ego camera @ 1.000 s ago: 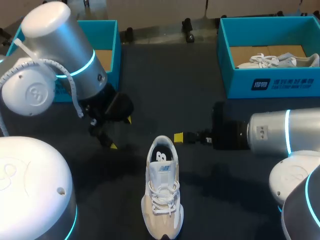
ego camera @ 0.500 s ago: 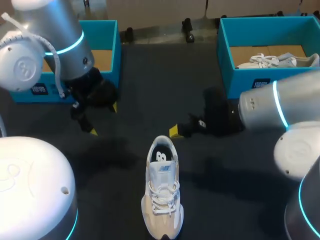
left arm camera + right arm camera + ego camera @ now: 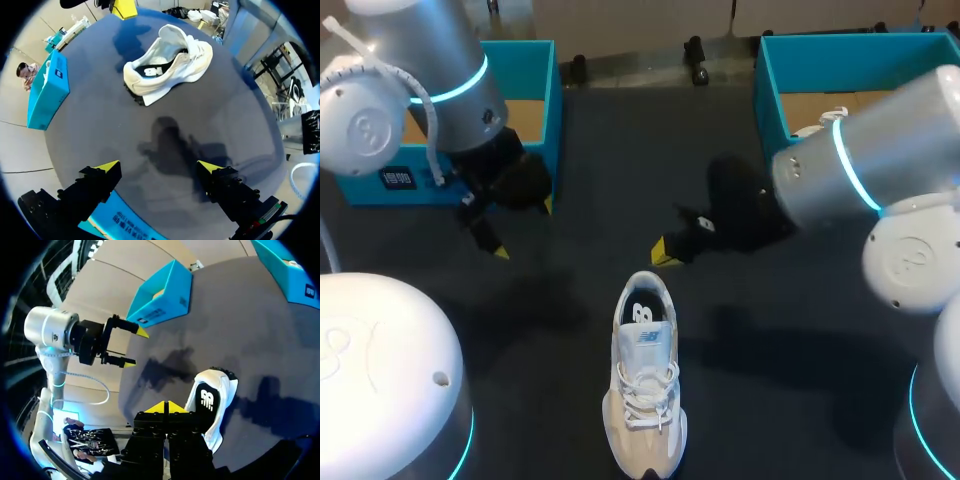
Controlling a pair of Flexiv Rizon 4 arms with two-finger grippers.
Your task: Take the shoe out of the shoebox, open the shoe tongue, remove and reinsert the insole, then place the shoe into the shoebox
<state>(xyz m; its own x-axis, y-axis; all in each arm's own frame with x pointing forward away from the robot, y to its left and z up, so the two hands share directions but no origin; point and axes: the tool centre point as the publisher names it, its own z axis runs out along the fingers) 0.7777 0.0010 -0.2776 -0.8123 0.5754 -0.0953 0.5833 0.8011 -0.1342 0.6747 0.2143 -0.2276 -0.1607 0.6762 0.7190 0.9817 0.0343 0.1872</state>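
White and beige, the shoe [image 3: 642, 375] is seen upright on the dark table [image 3: 620, 150], outside the left box [image 3: 542, 80] and the right box [image 3: 767, 85]. The left gripper [image 3: 524, 229] is spread wide apart near the left box. The right gripper [image 3: 662, 253] is pressed together, empty, just beyond the shoe's heel.

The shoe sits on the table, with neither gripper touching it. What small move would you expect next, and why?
Probably the right gripper comes down over the shoe's heel end: it is shut and empty near the heel and the shoe lies untouched, while the left gripper is up by the left box.
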